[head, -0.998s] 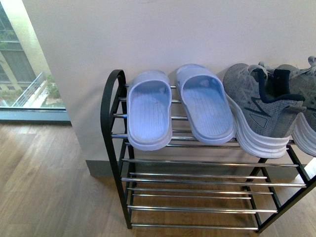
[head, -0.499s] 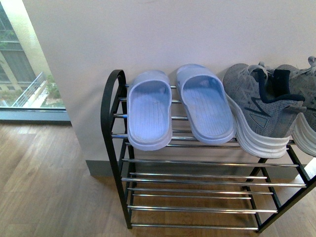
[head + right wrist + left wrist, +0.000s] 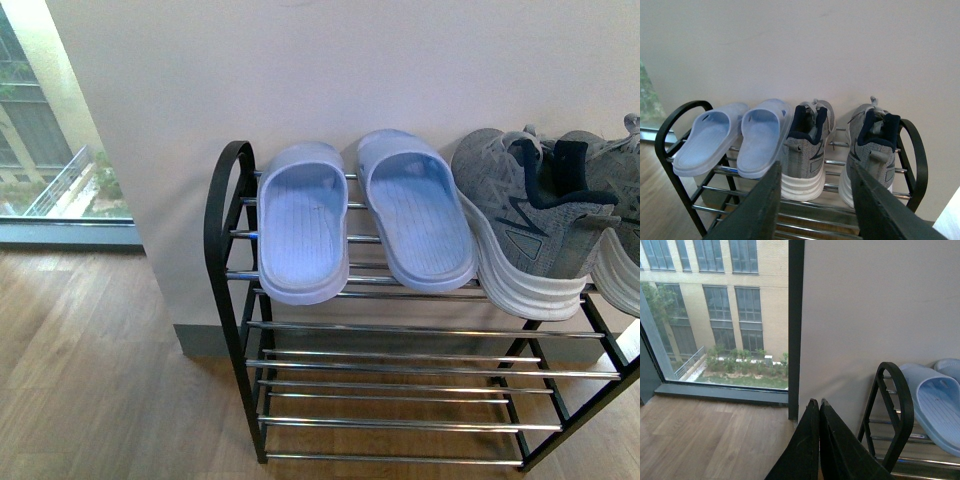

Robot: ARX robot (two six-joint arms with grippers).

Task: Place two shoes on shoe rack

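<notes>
Black fingers of the right gripper frame the nearest part of the right wrist view, spread well apart with nothing between them. The left gripper shows in its own wrist view with both dark fingers pressed together, holding nothing, above the wooden floor and beside the rounded end of the shoe rack. Beyond the right gripper stands that shoe rack, a low black frame with thin chrome bars, set against a pale wall. On its top tier, seen from the right wrist, the two grey knit shoes sit heel-out with their toes toward the wall: one shoe just beside the pale blue slides, the other shoe near the rack's far rounded end, a gap of bare bars between them. In the front view the slides lie side by side at the rack's left, and the nearer grey shoe rests touching them at the right, its mate cut by the frame edge. Lower tiers are bare bars. Farther off, a window looks onto a brick building.
</notes>
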